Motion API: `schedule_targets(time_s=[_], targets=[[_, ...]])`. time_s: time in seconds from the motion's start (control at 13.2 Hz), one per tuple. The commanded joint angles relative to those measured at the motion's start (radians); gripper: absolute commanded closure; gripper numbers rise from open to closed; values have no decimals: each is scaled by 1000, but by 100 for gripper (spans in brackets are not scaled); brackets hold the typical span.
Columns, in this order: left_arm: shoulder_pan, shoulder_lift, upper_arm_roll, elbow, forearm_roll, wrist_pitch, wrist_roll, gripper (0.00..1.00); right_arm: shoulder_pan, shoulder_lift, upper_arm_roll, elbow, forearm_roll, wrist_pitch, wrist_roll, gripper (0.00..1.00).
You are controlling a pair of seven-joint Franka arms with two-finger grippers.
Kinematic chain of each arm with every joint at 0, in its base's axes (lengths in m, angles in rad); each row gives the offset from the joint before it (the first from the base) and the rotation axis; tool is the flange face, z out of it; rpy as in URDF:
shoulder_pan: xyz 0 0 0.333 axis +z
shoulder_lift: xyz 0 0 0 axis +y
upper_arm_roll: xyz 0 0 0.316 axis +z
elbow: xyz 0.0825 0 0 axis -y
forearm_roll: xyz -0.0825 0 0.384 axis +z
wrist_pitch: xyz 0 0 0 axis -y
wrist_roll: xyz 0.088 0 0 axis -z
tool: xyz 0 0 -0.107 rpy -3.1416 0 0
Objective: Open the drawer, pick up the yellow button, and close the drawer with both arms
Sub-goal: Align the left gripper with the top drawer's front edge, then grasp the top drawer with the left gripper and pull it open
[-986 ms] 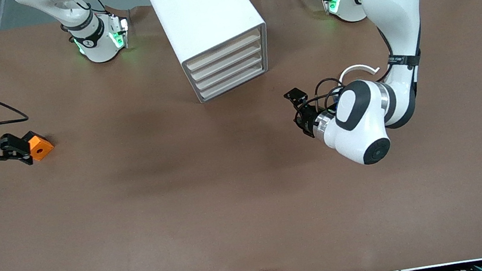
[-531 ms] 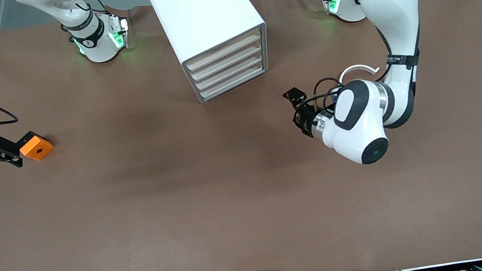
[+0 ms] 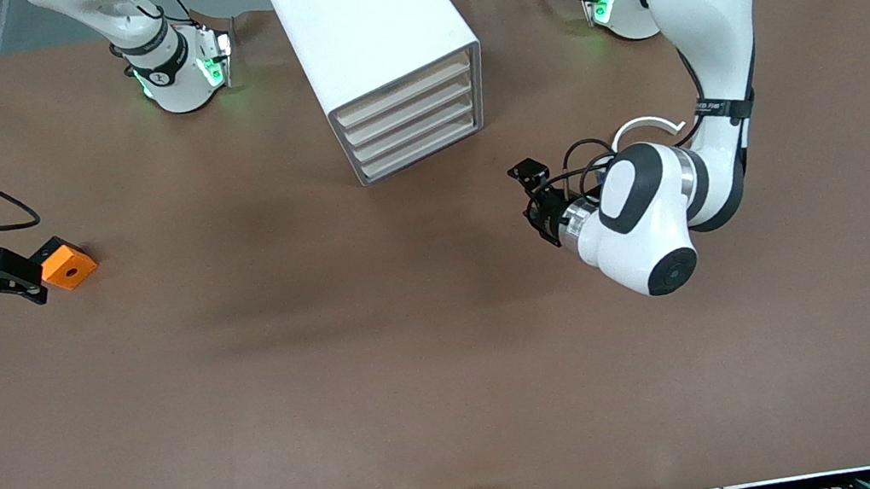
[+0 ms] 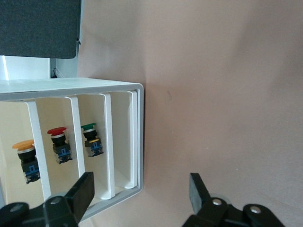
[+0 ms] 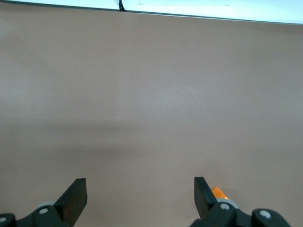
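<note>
Here the white cabinet (image 3: 376, 55) at the table's (image 3: 453, 363) top edge has four shut drawers (image 3: 409, 119). Inside sit three buttons; one (image 4: 27, 158) has a yellow-orange cap. The left gripper (image 4: 142, 201) and right gripper (image 5: 139, 198) both stand spread, empty.

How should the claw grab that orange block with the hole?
I'd pinch two opposite flat sides of the orange block, coming down from above. It lies flat on the table, hole up, sides bare. The open right claw is high above the table.
</note>
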Motion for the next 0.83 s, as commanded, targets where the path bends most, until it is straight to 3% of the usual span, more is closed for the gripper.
schedule_targets(time_s=[0.0,0.38,0.53,0.76], targets=[[-16,4,-43,17,-18,-10,-11,3,0,-2,4,15,-4,-15,30,0],[-62,5,-111,12,-104,-13,-26,4,3,0,2,31,-4,-14,43,0],[-105,13,-117,6,-164,-16,-30,12,5,0,2,31,-4,-15,44,0],[-155,42,-118,-14,-219,-34,-38,33,6,1,2,27,-2,-15,45,0]])
